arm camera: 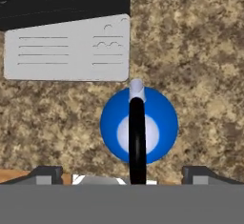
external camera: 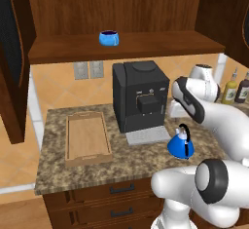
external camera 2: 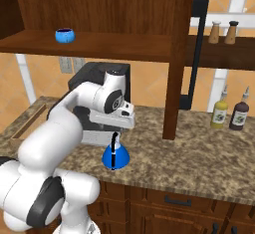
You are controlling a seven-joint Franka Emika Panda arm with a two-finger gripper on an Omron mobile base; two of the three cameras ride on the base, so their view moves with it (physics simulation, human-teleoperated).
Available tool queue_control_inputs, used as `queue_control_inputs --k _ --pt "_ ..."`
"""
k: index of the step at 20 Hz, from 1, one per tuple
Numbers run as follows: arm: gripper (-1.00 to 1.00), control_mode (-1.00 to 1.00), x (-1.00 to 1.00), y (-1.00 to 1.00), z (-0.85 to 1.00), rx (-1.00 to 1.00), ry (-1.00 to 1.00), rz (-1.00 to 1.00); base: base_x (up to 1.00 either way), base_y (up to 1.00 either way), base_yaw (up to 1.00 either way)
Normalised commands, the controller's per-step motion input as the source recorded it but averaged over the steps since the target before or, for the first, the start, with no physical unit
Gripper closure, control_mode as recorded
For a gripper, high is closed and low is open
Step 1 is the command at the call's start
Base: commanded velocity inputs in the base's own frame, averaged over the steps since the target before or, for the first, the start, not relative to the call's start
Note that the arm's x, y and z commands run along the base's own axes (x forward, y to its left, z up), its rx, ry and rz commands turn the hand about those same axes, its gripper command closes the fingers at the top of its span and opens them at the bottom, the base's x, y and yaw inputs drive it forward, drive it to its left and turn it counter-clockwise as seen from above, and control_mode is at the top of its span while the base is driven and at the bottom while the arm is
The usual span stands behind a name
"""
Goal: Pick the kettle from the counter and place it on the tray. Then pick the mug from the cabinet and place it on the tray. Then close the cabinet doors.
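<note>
Fingers (arm camera: 47, 174) of my gripper (arm camera: 125, 174) stand wide apart above the kettle (arm camera: 138, 125), grasping nothing. Kettle sits on the counter (external camera: 141, 162) near its front edge, just beside the coffee machine's grey drip plate (arm camera: 66, 50); bare granite lies rightward.

No readable text, labels, brands or numbers anywhere in this kitchen scene.
The grey drip tray (arm camera: 66, 49) at 11 o'clock in the hand view carries only thin lines and small curved marks, not letters; the two bottles (external camera 2: 229, 111) have labels too small to read.
</note>
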Motion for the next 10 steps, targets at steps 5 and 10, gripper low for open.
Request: queue_control_inputs --k 5,10 --pt "-1.0 -1.0 0.02 -0.05 -0.58 0.02 0.08 0.0 0.0 0.0 0.0" --pt "-1.0 -1.0 0.0 -0.17 -0.4 0.04 0.03 0.0 0.0 0.0 0.0"
